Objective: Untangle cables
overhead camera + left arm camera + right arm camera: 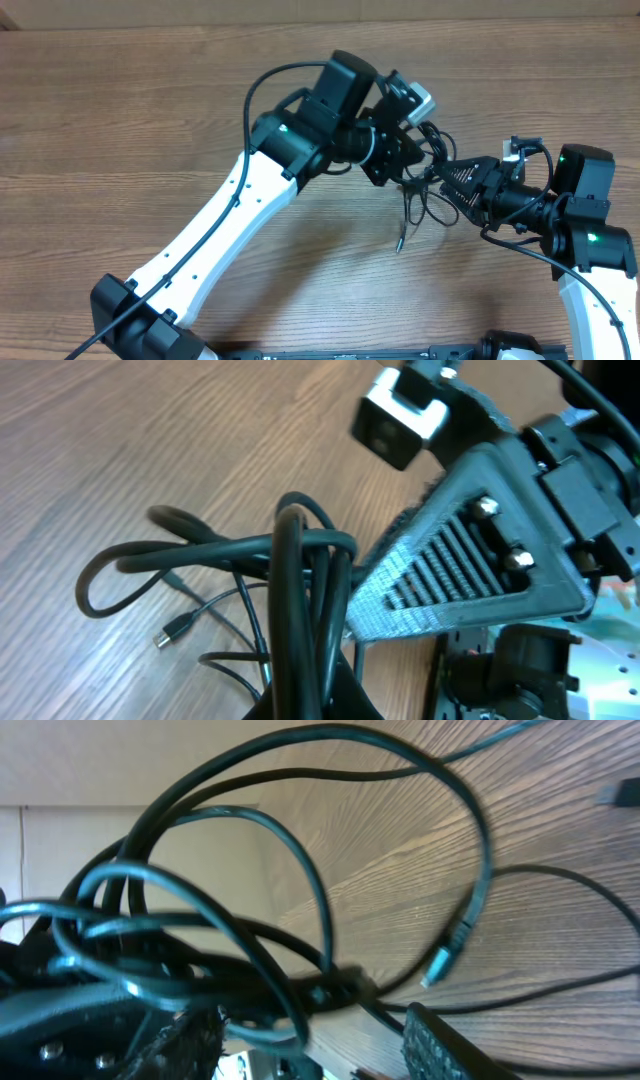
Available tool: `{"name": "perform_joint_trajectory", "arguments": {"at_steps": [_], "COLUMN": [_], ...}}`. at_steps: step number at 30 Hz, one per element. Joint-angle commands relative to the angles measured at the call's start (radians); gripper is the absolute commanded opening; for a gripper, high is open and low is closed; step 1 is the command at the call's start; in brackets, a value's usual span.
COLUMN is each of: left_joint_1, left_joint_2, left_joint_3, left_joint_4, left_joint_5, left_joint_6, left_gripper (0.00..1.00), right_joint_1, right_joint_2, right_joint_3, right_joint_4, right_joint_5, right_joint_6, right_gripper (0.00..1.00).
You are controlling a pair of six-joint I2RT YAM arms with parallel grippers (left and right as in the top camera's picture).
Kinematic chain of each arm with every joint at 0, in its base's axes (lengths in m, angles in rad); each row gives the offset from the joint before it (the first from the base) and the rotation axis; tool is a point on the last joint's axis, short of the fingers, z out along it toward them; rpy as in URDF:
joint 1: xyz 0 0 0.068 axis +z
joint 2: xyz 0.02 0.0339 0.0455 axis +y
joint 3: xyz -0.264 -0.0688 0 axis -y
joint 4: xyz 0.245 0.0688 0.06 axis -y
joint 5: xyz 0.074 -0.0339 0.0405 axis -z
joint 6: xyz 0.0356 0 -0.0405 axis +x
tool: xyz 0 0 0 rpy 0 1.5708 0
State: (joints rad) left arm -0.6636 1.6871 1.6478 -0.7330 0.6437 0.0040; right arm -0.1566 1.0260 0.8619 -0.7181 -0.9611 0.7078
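Two robot arms are leaning in over a brown wood-grain table (150, 100), and their tips are almost meeting a little right of centre. Between those tips the cables (428, 195), several thin black cords, are bunching into a tangled clump of loops. Loose strands are trailing from it toward the near edge of the table.

At the bottom edge of the left wrist view, the left gripper (310, 705) is clenching the cables. Its jaws are pressing together there, and a thick sheaf of cords is rising straight up out of them. Above the grip the cords are fanning out into wide loops to the left. One plug end (172, 630) is hanging in the air just beside those loops.

Seen in the right wrist view, the right gripper (300, 1055) is standing released, with its two fingers set apart at the lower corners of the picture. Dark cords are crossing the gap between the fingers, and larger loops are arching up over the table beyond them. Whether any cord is touching a pad cannot be told from this blurred close view.

In the left wrist view, one ribbed grey finger (470, 560) of the right gripper is lying against the right side of the bundle. Above it, a small grey camera (400, 415) is sitting on that arm's wrist.
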Motion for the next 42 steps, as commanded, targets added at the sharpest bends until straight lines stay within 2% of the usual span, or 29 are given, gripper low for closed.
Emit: {"name": "perform_joint_trajectory", "arguments": {"at_steps": [1, 4, 9, 19, 30, 42], "left_joint_1": [-0.022, -0.025, -0.025, -0.025, -0.025, -0.027], "left_joint_2": [-0.022, -0.022, -0.022, -0.022, -0.022, -0.022], "left_joint_3": [0.01, 0.01, 0.01, 0.01, 0.01, 0.01], "left_joint_4": [0.009, 0.008, 0.008, 0.033, 0.04, 0.042], "left_joint_5": [0.026, 0.027, 0.027, 0.139, 0.139, 0.14], "left_joint_6": [0.018, 0.018, 0.019, 0.015, 0.015, 0.015], "left_gripper": [0.04, 0.04, 0.04, 0.04, 0.04, 0.04], "right_joint_1": [0.0, 0.0, 0.0, 0.0, 0.0, 0.0], "right_joint_2": [-0.003, -0.003, -0.003, -0.003, -0.003, -0.003], "right_joint_3": [0.002, 0.002, 0.002, 0.002, 0.002, 0.002], "right_joint_4": [0.007, 0.007, 0.006, 0.006, 0.006, 0.006], "right_joint_5": [-0.027, -0.024, -0.02, -0.016, -0.005, 0.022], "right_joint_6": [0.001, 0.001, 0.002, 0.002, 0.002, 0.002], "right_gripper": [0.5, 0.4, 0.31, 0.26, 0.21, 0.2]}}
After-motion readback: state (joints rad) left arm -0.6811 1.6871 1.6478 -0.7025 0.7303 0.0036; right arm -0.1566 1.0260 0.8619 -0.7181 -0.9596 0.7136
